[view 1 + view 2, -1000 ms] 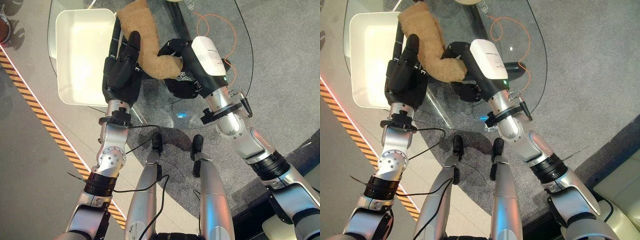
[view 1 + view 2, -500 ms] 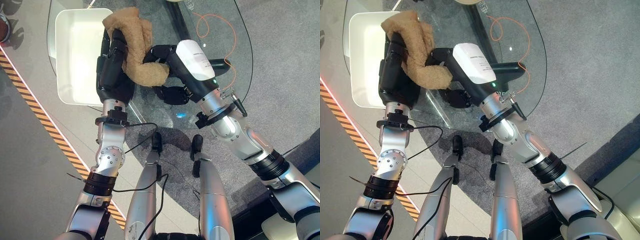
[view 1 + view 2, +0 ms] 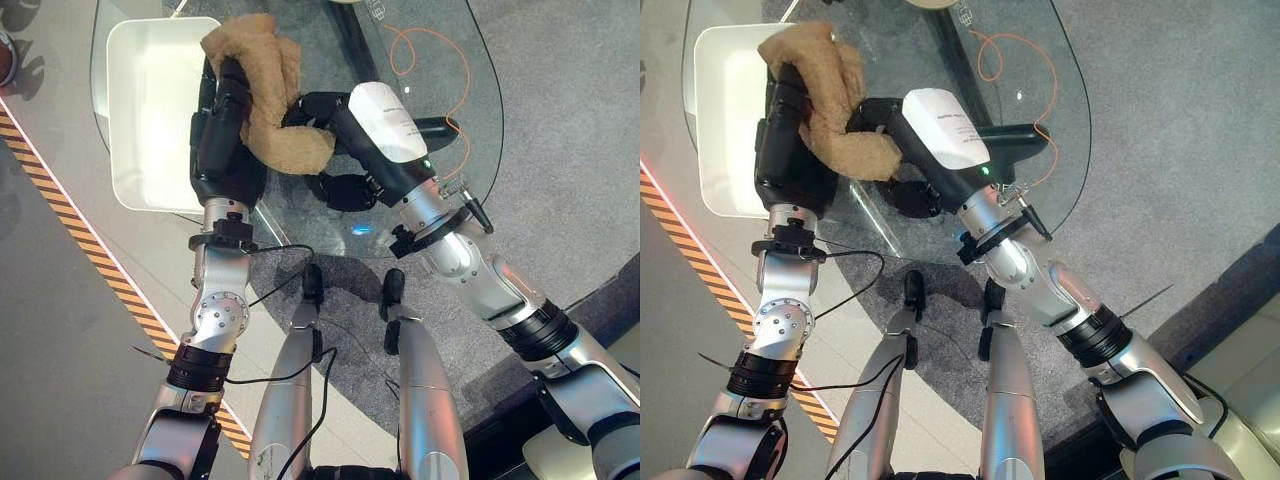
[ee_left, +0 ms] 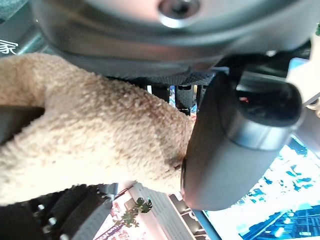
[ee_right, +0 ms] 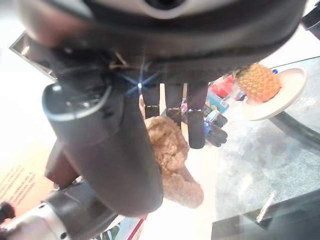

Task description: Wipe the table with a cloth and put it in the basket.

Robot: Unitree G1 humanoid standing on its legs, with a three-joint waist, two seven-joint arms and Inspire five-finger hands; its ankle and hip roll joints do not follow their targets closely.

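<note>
A tan fluffy cloth [image 3: 285,140] hangs bunched over the near left part of the glass table [image 3: 440,70], right beside the white basket [image 3: 125,185]. My left hand [image 3: 222,150] is curled round the cloth's upper part, and its wrist view has the cloth [image 4: 90,135] wrapped in its grasp. From the right, my right hand [image 3: 385,125] reaches in and holds the cloth's lower end [image 5: 172,155] between its bent fingers and thumb.
The basket stands on the table's left edge. An orange cable [image 3: 420,50] lies under the glass. Striped floor tape [image 3: 80,250] runs along the left. A plate with a pineapple [image 5: 265,85] stands farther off on the table.
My left hand has shut on the cloth and gathered it up toward the basket. My right hand followed leftward and its fingers stayed bent round the cloth's end.
</note>
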